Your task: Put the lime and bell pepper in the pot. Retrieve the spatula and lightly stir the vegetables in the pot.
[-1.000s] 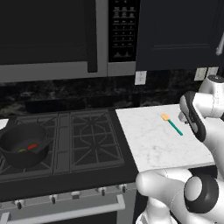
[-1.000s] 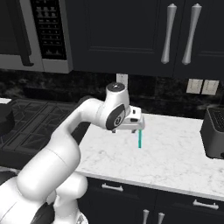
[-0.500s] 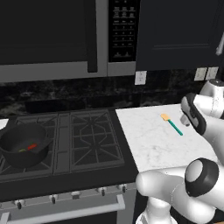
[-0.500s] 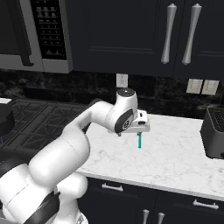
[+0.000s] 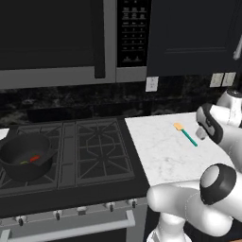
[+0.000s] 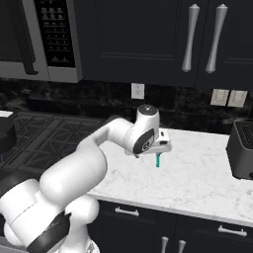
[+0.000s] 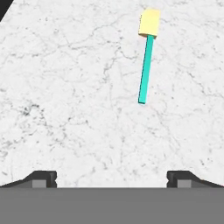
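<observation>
- The gripper [image 7: 112,177] is seen in the hand view with its jaws spread as wide as they go; nothing is held between them, and only bare marble is seen in the gap.
- Ahead of the fingertips [image 7: 43,177], and off to one side of the gap, the spatula [image 7: 146,61] is found lying flat on the white marble counter [image 7: 65,87]; its teal handle points back towards the hand and its tan blade is turned away; it is apart from the fingers and untouched.
- In the left base view the spatula [image 5: 185,134] is seen on the counter just beside the arm's wrist; in the right base view only the end of its teal handle [image 6: 157,161] is seen below the hand.
- Further out, well apart from the counter's utensil, the pot [image 5: 26,156] is seen on a left burner of the stove [image 5: 94,151]; a red piece, taken to be the bell pepper [image 5: 35,159], and a small yellowish-green spot, taken to be the lime [image 5: 23,163], are seen inside it.
- The first part of the task is judged done, both vegetables being in the pot; the spatula is yet to be grasped, carried to the pot and stirred with; the hand is judged to need lining up over the handle before closing.
</observation>
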Tool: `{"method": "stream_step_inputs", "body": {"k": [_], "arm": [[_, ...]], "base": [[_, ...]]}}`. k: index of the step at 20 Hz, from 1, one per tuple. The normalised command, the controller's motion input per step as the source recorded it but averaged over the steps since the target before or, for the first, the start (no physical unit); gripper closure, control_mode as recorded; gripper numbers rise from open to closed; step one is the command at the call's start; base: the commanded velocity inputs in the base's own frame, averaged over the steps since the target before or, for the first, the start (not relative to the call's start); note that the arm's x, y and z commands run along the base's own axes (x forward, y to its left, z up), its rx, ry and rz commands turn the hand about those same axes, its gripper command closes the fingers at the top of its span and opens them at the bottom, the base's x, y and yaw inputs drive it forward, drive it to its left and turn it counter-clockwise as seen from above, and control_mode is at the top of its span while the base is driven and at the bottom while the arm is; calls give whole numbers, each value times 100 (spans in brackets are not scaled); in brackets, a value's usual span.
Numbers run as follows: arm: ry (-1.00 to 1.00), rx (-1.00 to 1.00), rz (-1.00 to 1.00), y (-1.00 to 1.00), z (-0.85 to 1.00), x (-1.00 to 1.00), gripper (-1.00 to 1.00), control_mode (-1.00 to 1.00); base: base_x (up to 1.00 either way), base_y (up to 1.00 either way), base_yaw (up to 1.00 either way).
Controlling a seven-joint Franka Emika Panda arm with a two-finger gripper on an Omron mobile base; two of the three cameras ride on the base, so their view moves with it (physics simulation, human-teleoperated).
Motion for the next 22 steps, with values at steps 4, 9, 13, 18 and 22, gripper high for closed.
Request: {"method": "stream_step_inputs", "body": {"k": [4, 9, 13, 18, 22], "arm": [[0, 0, 0, 0, -30, 23, -100, -100], [0, 1, 0, -1, -21, 12, -100, -100], [7, 0, 0, -1, -35, 26, -100, -100], [1, 4, 0, -14, -31, 12, -100, -100], [3, 2, 0, -18, -22, 19, -100, -100]], "base": [[0, 0, 0], [0, 0, 0], [0, 0, 0], [0, 0, 0], [0, 0, 0]]}}
